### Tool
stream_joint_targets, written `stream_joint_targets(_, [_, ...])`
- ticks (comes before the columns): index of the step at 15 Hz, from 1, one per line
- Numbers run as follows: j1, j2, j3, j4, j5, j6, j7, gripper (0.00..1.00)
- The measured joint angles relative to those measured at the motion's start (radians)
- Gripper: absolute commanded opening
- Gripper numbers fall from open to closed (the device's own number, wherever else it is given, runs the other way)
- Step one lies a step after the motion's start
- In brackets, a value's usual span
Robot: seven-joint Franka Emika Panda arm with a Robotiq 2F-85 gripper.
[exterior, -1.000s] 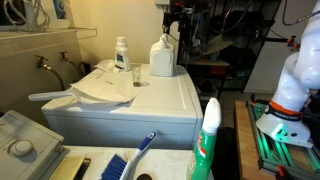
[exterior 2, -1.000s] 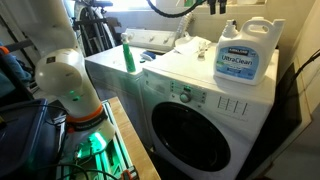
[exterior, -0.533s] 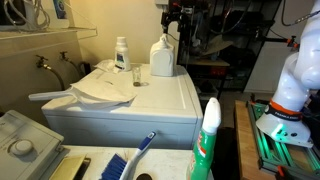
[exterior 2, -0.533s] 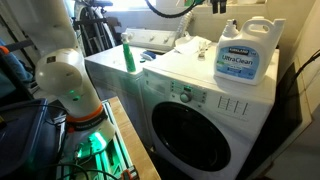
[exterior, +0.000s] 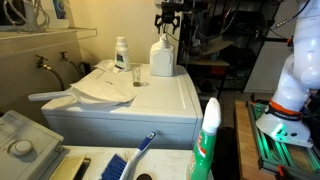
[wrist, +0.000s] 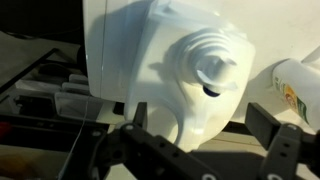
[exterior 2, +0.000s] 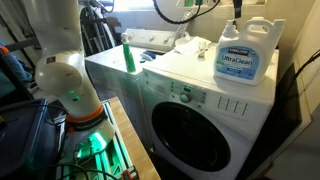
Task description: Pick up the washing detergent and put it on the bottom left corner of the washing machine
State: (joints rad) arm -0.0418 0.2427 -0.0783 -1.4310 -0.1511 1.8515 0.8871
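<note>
Risk of toppling the washing detergent (exterior: 163,58), upright at upper centre of frame on the far edge of the washing machine (exterior: 160,98), by lowering the spread, empty gripper (exterior: 167,18) off-centre onto its cap (wrist: 215,72).

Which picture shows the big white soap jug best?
An exterior view: the large white plastic detergent jug faces the camera, blue-and-white label plain. In an exterior view the jug is small, far, label unseen. The wrist view shows the jug close, no label.

On top of white washing machine: washing detergent (exterior: 162,57) upright at far edge; slim bottle (exterior: 121,52) nearby; small glass (exterior: 136,76); crumpled white cloth (exterior: 100,88).
</note>
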Motion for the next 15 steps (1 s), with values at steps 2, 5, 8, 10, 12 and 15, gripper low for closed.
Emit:
stream_joint_targets(2, [0.001, 0.043, -0.014, 0.047, -0.002, 0.024, 0.095, 1.00])
stream_joint_targets(5, [0.003, 0.079, -0.038, 0.092, -0.023, 0.028, 0.173, 1.00])
stream_joint_targets(8, [0.004, 0.082, -0.041, 0.099, -0.024, 0.028, 0.185, 1.00])
stream_joint_targets(10, [0.005, 0.082, -0.041, 0.100, -0.024, 0.028, 0.188, 1.00])
stream_joint_targets(12, [0.005, 0.082, -0.041, 0.100, -0.024, 0.028, 0.189, 1.00])
stream_joint_targets(15, [0.005, 0.082, -0.041, 0.101, -0.024, 0.028, 0.189, 1.00])
